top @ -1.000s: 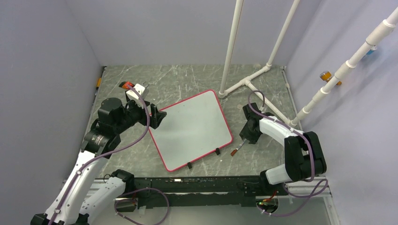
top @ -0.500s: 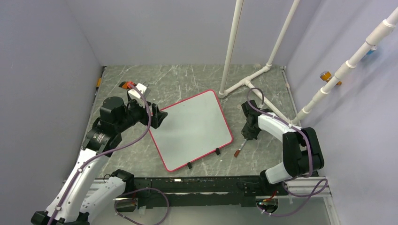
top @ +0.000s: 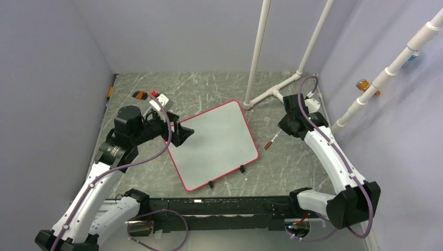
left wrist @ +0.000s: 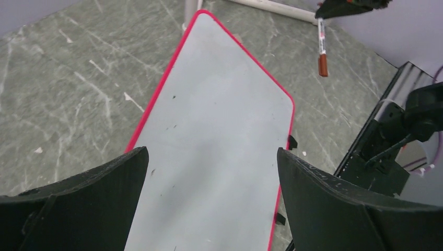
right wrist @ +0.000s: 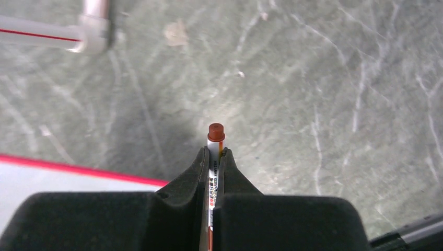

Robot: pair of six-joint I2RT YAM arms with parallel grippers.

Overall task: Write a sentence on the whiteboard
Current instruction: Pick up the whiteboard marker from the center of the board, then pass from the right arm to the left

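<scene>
The whiteboard (top: 214, 144) lies flat on the table, white with a red-pink rim and two black clips (top: 242, 169) on its near edge. Its face is blank; no sentence shows on it. My left gripper (top: 183, 135) is open and empty, hovering over the board's left edge; in the left wrist view the board (left wrist: 219, 136) lies between my fingers (left wrist: 104, 193). My right gripper (top: 283, 129) is shut on a marker (top: 271, 141) with a reddish-brown end, held above the table just right of the board. The right wrist view shows the marker (right wrist: 215, 138) pinched between the jaws.
A white pipe frame (top: 271, 94) stands on the table behind the board and to the right. A small orange and black object (top: 140, 95) lies at the far left. A black rail (top: 219, 204) runs along the front edge.
My right gripper has lifted the marker off the table near the board's front right corner and carried it up and back. My left gripper has shifted slightly right over the board's edge.
</scene>
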